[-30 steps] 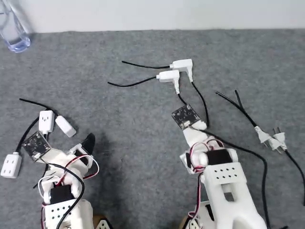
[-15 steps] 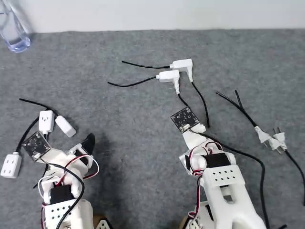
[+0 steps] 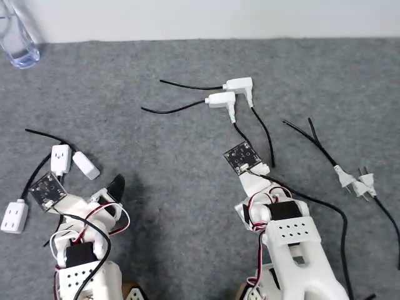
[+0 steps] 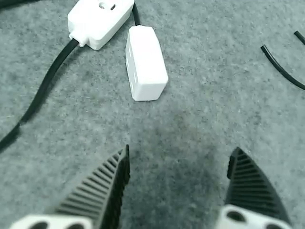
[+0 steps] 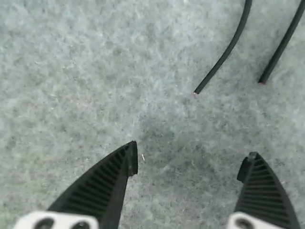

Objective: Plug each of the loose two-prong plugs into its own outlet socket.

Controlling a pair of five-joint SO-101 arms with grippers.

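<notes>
Both arms sit low at the near edge of the grey felt table (image 3: 156, 206), and neither holds anything. The left gripper (image 4: 181, 152) has its jaws spread wide over bare felt, aimed at a white outlet block (image 4: 145, 64) lying just beyond the fingertips. A corded socket (image 4: 97, 16) lies just beside the block's far end, and a third socket (image 3: 14, 217) rests apart, toward the table's left edge. With the sockets clustered there, the left arm looks best placed to steady one. The right gripper (image 5: 192, 151) gapes too, empty, with two cut cord ends (image 5: 217, 67) lying just ahead of it. These cords seem to run up to two white connectors (image 3: 237, 84) at the far middle. From above it is hard to tell whether those are bare plugs or pairs already joined. The plainly loose pieces, three plugs bunched together, lie near the right edge, well apart from the sockets, so one probably has to be carried across. Open felt between the arms leaves room for that. The right arm's own black cable (image 3: 325, 203) trails toward the plugs and could snag, while a clear bottle (image 3: 15, 37) stands in the far left corner, well out of the way.
</notes>
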